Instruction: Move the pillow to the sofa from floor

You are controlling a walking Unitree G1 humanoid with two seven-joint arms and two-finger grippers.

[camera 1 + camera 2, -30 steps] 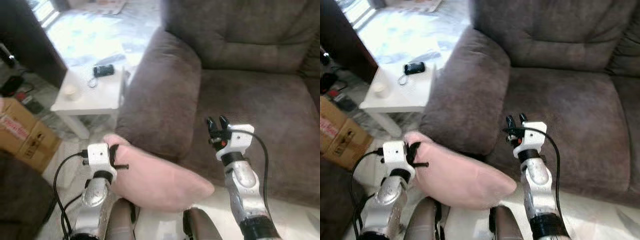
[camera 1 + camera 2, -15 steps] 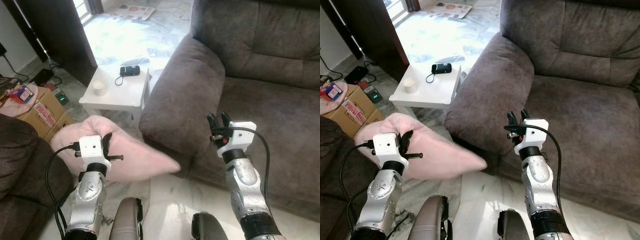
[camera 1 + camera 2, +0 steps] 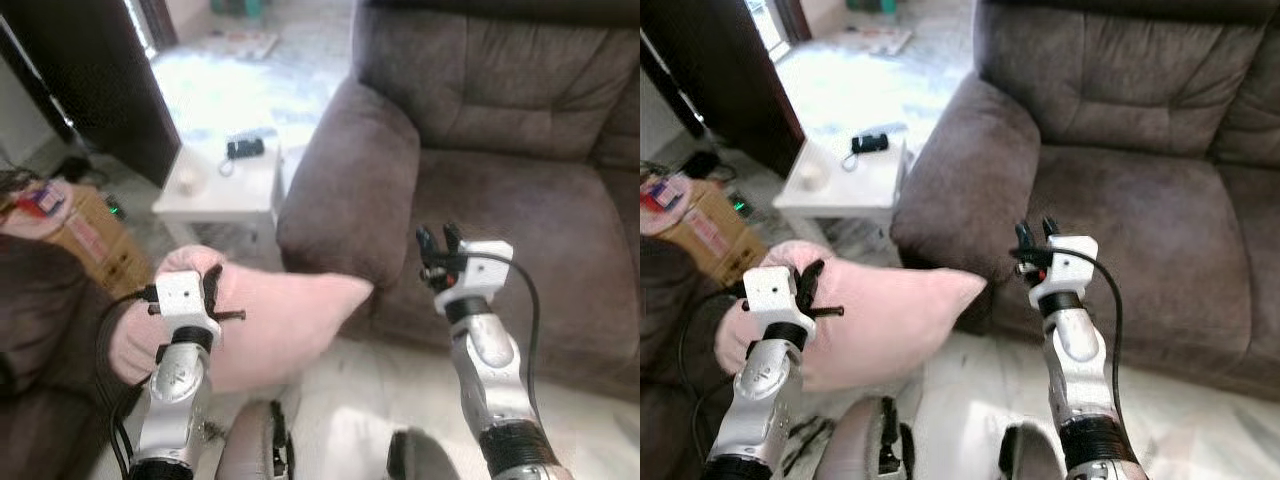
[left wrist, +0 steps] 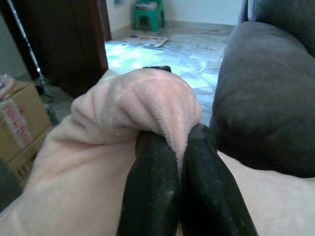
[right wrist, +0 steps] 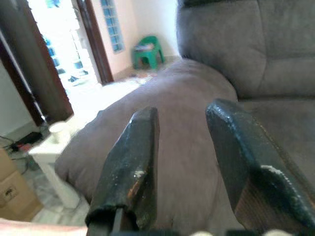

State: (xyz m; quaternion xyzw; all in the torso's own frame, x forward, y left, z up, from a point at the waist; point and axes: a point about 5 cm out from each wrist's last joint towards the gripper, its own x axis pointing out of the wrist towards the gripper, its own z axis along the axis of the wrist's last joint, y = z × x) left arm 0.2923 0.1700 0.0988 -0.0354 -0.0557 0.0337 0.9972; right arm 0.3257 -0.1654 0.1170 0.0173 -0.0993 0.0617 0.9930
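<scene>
Left gripper is pinching a fold of the pink pillow, its two black fingers pressed together on the plush cloth. The pillow hangs in the air in front of the robot, low and on its left side, with one corner pointing to the base of the brown sofa, just beside the sofa's rounded armrest but not on the seat. Further to the left I see a cardboard box on the floor, and behind the pillow a small white side table stands against the armrest; on it there is a small black device and a little white cup. A dark wooden door is behind the table, and the pale marble floor shines with light. On the right, the right gripper is held up in front of the sofa seat, its fingers spread apart and holding nothing.
</scene>
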